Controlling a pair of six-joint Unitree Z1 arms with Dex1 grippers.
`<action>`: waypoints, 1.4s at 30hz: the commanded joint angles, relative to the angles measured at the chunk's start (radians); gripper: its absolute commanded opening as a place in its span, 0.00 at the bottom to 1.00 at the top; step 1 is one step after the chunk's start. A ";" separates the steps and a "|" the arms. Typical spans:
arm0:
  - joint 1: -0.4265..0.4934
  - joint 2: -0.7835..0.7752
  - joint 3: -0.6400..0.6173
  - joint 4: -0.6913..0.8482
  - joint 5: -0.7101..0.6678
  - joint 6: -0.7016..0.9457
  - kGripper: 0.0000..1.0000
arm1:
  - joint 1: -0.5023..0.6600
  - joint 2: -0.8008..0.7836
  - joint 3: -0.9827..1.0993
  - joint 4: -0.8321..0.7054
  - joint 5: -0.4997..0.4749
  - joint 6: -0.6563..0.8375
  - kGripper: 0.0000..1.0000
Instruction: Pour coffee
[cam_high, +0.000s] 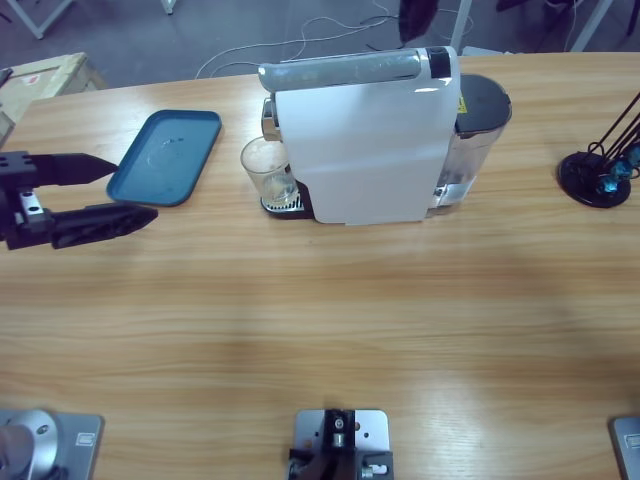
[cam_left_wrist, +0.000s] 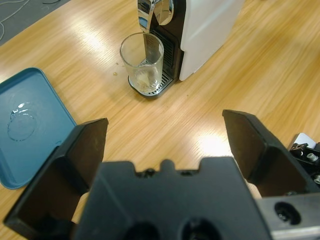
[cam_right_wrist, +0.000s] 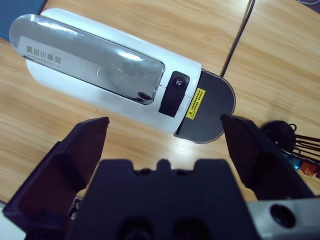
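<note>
The coffee (cam_left_wrist: 145, 80) was a thin pale layer in the bottom of the glass (cam_high: 266, 170), which stood on the drip tray under the spout of the white coffee machine (cam_high: 370, 140), near the top middle of the high view. The left end effector (cam_high: 125, 190) hung at the left edge, jaws wide open, holding nothing – just beside the blue tray (cam_high: 165, 155). The right end effector (cam_right_wrist: 165, 145) was above the machine – jaws open too. The bench (cam_high: 320, 320) was wooden.
</note>
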 joint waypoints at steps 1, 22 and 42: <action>-0.007 -0.004 0.037 -0.011 -0.005 0.001 0.99 | 0.034 -0.185 0.166 -0.059 0.003 0.049 1.00; -0.019 -0.001 0.073 -0.005 -0.031 -0.002 0.99 | 0.164 -0.750 1.210 -0.709 0.046 0.011 1.00; -0.025 -0.043 0.080 0.025 -0.033 -0.006 0.99 | 0.164 -0.734 1.271 -0.810 0.043 -0.004 1.00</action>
